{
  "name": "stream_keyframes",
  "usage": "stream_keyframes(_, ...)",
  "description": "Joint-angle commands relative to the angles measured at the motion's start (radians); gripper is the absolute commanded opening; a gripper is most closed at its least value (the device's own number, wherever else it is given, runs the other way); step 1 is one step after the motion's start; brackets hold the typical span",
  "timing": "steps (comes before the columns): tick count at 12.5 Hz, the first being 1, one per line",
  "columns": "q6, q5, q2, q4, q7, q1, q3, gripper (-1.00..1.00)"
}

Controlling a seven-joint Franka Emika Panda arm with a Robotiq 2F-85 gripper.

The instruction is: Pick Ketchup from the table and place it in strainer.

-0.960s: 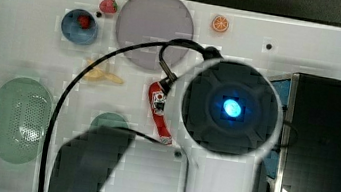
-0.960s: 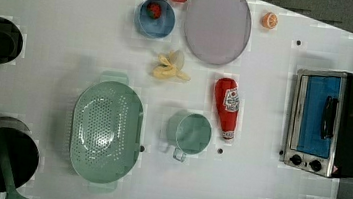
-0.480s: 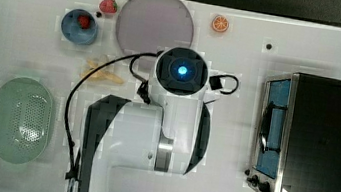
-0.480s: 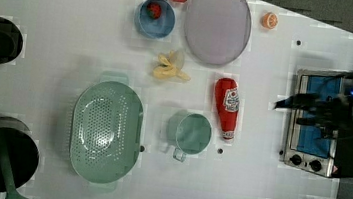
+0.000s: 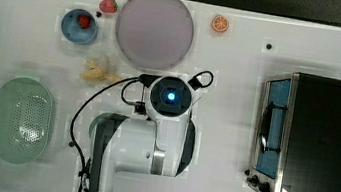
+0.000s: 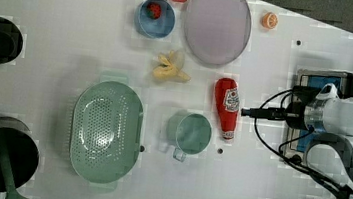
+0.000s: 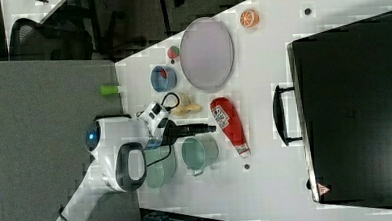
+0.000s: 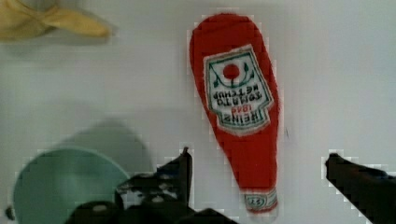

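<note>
**Open gripper hanging over a ketchup bottle lying on the table**

A white robot arm (image 5: 151,144) is reaching over a white table (image 6: 70,42). Its gripper (image 8: 257,172) is pointing down with its two dark fingers (image 8: 180,170) spread wide apart, holding nothing. In the wrist view the narrow neck end of the ketchup (image 8: 238,107) is lying between them.

The ketchup (image 6: 227,108) is lying flat on its side, not yet lifted. In the left view it is sitting just right of a round green cup (image 6: 190,132) and just below a large grey plate (image 6: 217,22), with a banana (image 6: 169,67) near its broad end. The strainer (image 6: 105,130), a pale green perforated basket, is standing empty well to the left view's left, beyond the cup.

The bottle looks like a soft, fuzzy fabric toy, likely to give under a firm pinch and unlikely to slip or roll. Because it tapers, a grip across the labelled middle of the body would probably hold better than one at the thin white cap (image 8: 259,201).
</note>
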Motion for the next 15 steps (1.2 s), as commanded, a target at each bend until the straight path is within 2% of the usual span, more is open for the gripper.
stream_keyframes(1, 0.120, 0.002, 0.040, -0.029, -0.116, -0.006, -0.001, 1.00)
stream_keyframes(10, 0.334, 0.002, 0.284, -0.029, -0.116, -0.001, -0.002, 1.00)
stream_keyframes(11, 0.352, 0.002, 0.295, -0.029, -0.116, -0.001, -0.002, 0.93)
stream_keyframes(14, 0.372, 0.002, 0.285, -0.028, -0.112, 0.000, -0.001, 0.25)
stream_keyframes(15, 0.368, 0.002, 0.272, -0.029, -0.107, 0.000, -0.002, 0.25)
